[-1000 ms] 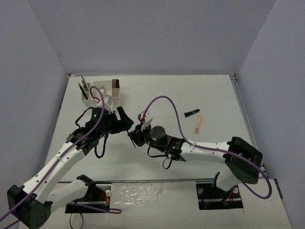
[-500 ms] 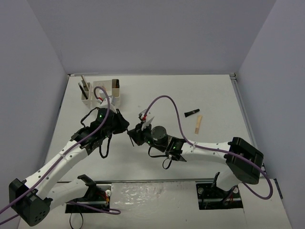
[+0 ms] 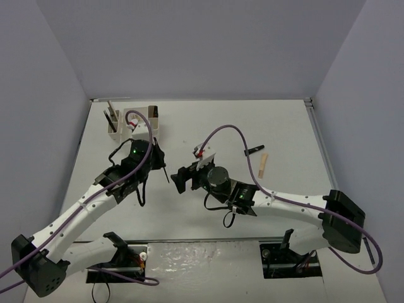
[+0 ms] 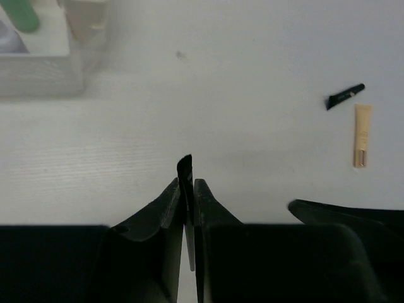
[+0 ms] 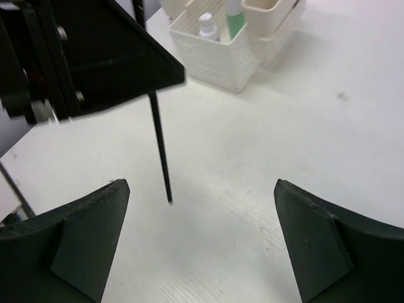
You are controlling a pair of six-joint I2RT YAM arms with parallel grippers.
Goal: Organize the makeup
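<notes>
We find the left gripper (image 4: 187, 189) clamped on a black pencil (image 5: 161, 148) short of the box (image 5: 214, 60) — next, we judge, drop it inside — right gripper (image 5: 201, 186) agape, empty.

The box (image 3: 153, 117) stands far left; tube (image 3: 263, 165) and stick (image 3: 254, 149) lie right.
</notes>
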